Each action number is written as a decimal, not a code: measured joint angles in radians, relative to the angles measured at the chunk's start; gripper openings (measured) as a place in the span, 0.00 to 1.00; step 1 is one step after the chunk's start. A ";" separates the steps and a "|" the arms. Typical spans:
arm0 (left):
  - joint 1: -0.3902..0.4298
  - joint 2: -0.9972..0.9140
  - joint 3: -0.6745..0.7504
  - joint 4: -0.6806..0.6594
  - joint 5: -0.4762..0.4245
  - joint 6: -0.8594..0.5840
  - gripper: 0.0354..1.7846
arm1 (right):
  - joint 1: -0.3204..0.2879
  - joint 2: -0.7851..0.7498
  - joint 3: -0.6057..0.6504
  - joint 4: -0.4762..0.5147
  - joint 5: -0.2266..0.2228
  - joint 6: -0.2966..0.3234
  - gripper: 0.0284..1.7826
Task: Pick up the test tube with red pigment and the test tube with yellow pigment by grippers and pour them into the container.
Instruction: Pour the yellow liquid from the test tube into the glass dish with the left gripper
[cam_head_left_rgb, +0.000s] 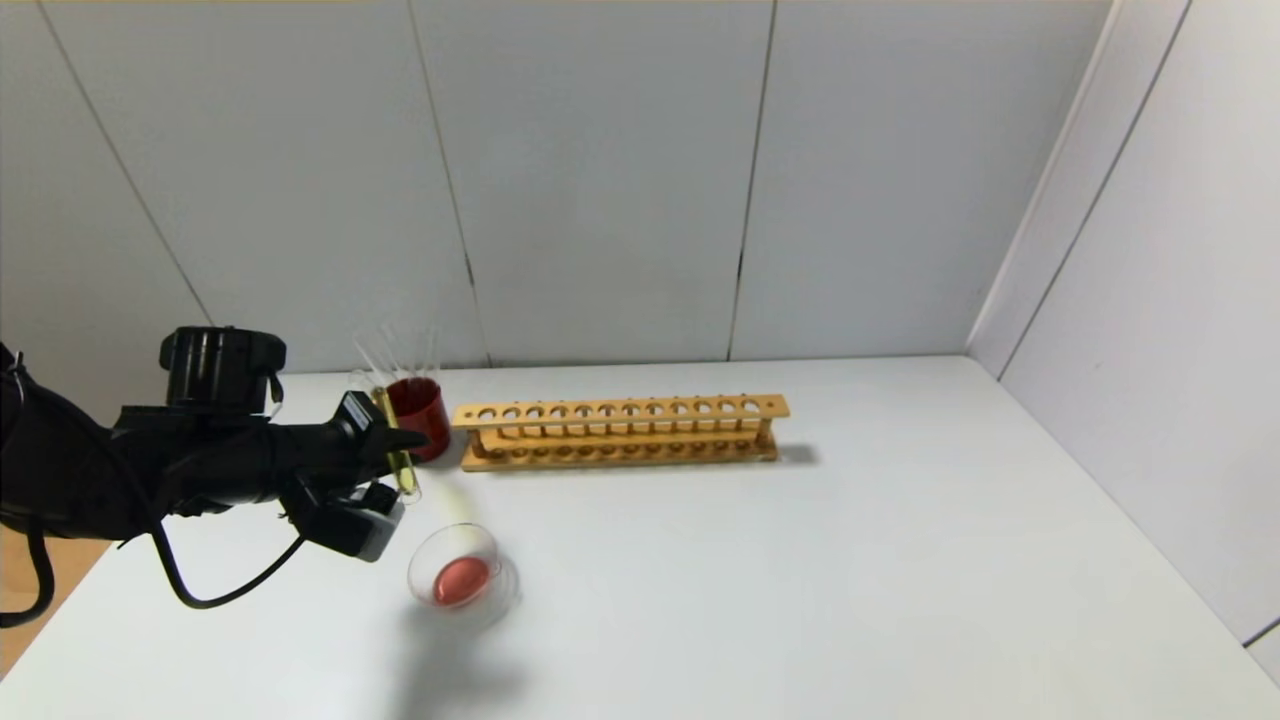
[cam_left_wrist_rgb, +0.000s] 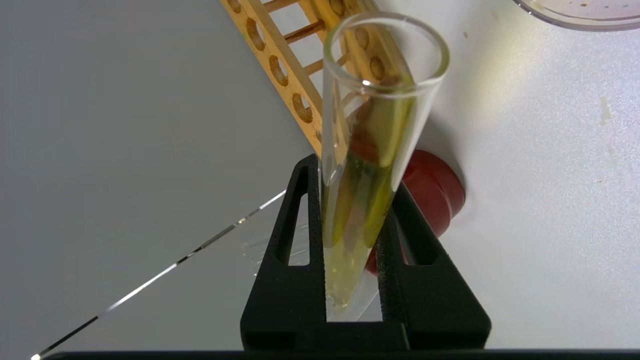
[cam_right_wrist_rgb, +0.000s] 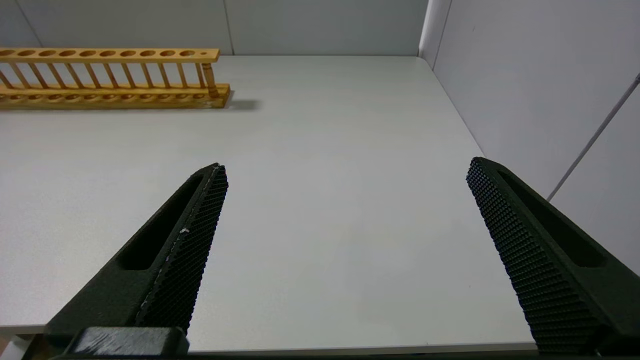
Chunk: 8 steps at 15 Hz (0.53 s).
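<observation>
My left gripper (cam_head_left_rgb: 408, 441) is shut on the test tube with yellow pigment (cam_head_left_rgb: 400, 465), holding it tilted above the table just behind the container (cam_head_left_rgb: 462, 578). In the left wrist view the tube (cam_left_wrist_rgb: 370, 150) sits between the black fingers (cam_left_wrist_rgb: 300, 225), with yellow liquid spread along its length and its open mouth pointing away from the palm. The container is a low clear dish with red liquid in it; its rim shows in the left wrist view (cam_left_wrist_rgb: 575, 17). I cannot pick out the test tube with red pigment. My right gripper (cam_right_wrist_rgb: 347, 167) is open and empty over bare table.
A dark red cup (cam_head_left_rgb: 418, 415) holding several clear tubes stands right behind my left gripper; it also shows in the left wrist view (cam_left_wrist_rgb: 432, 192). A long wooden tube rack (cam_head_left_rgb: 620, 430) stands empty to its right. Walls close the back and right sides.
</observation>
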 joint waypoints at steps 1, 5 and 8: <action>0.000 0.000 0.000 0.000 0.000 0.000 0.17 | 0.000 0.000 0.000 0.000 0.000 0.000 0.98; -0.001 -0.001 0.000 -0.001 0.001 0.003 0.17 | 0.000 0.000 0.000 0.000 0.000 0.000 0.98; -0.006 -0.005 0.000 0.000 0.000 0.026 0.17 | 0.000 0.000 0.000 0.000 0.000 0.000 0.98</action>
